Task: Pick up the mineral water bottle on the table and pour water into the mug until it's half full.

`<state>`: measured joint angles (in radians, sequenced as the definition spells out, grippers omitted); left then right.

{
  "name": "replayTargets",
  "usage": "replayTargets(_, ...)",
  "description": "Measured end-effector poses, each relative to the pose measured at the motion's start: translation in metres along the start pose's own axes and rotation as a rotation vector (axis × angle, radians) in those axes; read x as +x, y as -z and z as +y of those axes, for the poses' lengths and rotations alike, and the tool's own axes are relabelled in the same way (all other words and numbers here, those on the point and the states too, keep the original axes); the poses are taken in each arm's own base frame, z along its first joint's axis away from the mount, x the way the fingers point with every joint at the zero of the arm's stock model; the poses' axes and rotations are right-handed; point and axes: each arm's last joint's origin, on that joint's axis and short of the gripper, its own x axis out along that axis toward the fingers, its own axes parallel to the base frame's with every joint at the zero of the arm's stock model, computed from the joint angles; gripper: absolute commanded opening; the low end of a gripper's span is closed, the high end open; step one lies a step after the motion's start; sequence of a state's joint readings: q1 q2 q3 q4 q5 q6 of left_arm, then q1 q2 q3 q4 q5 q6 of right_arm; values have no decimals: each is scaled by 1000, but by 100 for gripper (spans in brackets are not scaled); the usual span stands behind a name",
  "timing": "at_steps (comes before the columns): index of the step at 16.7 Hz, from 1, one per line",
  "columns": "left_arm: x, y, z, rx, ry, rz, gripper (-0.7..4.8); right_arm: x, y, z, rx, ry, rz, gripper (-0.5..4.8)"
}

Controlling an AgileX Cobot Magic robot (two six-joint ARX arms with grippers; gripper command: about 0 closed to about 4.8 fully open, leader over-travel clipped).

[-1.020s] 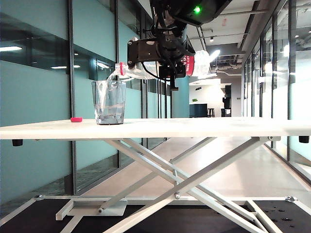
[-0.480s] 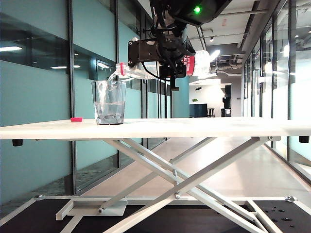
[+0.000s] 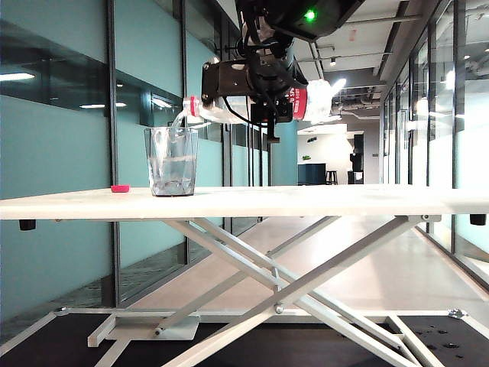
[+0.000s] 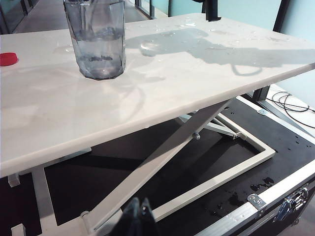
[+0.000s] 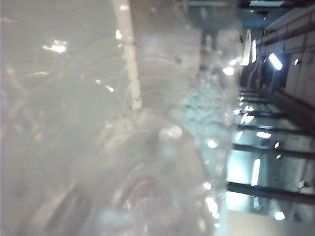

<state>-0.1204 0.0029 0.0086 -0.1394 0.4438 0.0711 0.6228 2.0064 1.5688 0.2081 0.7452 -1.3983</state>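
A: What have the right jaws [image 3: 256, 103] got?

B: They're clamped on the bottle [image 3: 306, 101], which lies near level above the table [image 3: 321, 200], neck out past the jaws and over the mug [image 3: 171, 161]. A thin stream runs from the neck into the mug.

A: How full?

B: Roughly half, I'd judge; pouring isn't finished. The rest is to tip the bottle upright.

A: And the left jaws [image 4: 138, 216]?

B: Pressed together, empty, low beside the table, well off from the mug.

A: Any writing?

B: Red label, white characters, too small to read.
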Motion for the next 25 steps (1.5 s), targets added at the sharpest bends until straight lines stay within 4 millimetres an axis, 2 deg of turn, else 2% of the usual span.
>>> replayTargets(6,0,0,0,0,0,0,-5,0,0,10,242,-103,-44,171)
replayTargets(9,0,0,0,3,0,0,-5,0,8,9,506,-217,-98,171)
replayTargets(11,0,0,0,3,0,1,-5,4,18,-1,740,-267,-144,171)
replayTargets(12,0,0,0,3,0,0,-5,13,28,-3,880,-336,-194,171)
replayTargets(14,0,0,0,3,0,0,-5,22,38,-2,1004,-434,-249,170)
replayTargets(16,0,0,0,3,0,0,-5,33,53,3,1160,-527,-362,170)
replayTargets(18,0,0,0,20,0,1,-5,44,70,16,1289,-584,-513,170)
replayTargets(22,0,0,0,30,0,0,-5,48,84,34,1360,-548,-653,170)
replayTargets(25,0,0,0,43,0,0,-5,55,86,51,1370,-563,-628,170)
